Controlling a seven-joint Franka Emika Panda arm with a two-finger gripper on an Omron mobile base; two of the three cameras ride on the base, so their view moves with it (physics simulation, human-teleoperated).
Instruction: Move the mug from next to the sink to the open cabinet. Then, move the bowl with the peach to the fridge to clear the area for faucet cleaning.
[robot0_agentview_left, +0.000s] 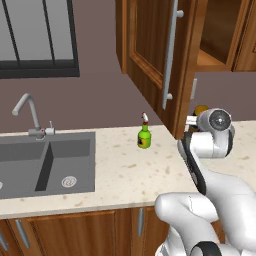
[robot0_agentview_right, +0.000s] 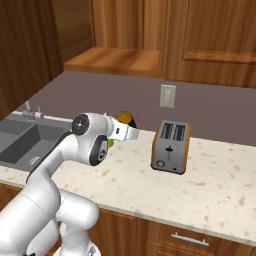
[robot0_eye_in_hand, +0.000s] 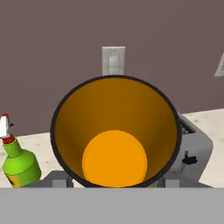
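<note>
The mug (robot0_eye_in_hand: 114, 131), black outside and orange-yellow inside, faces the hand camera mouth-first and very close. My gripper (robot0_agentview_right: 131, 129) is shut on the mug (robot0_agentview_right: 125, 118), holding it above the counter near the back wall; its fingertips are hidden by the mug. In the left base view the mug (robot0_agentview_left: 201, 110) peeks out beside the door of the open cabinet (robot0_agentview_left: 160, 55), well below the cabinet's bottom shelf (robot0_agentview_right: 115, 60). The sink (robot0_agentview_left: 50, 160) and the faucet (robot0_agentview_left: 30, 112) lie far to the left. The bowl, the peach and the fridge are out of view.
A green bottle with a red top (robot0_agentview_left: 144, 136) stands on the counter left of the hand. A toaster (robot0_agentview_right: 171, 146) sits to the right, below a wall outlet (robot0_agentview_right: 167, 96). The cabinet door's long silver handle (robot0_agentview_left: 170, 55) hangs close to the hand.
</note>
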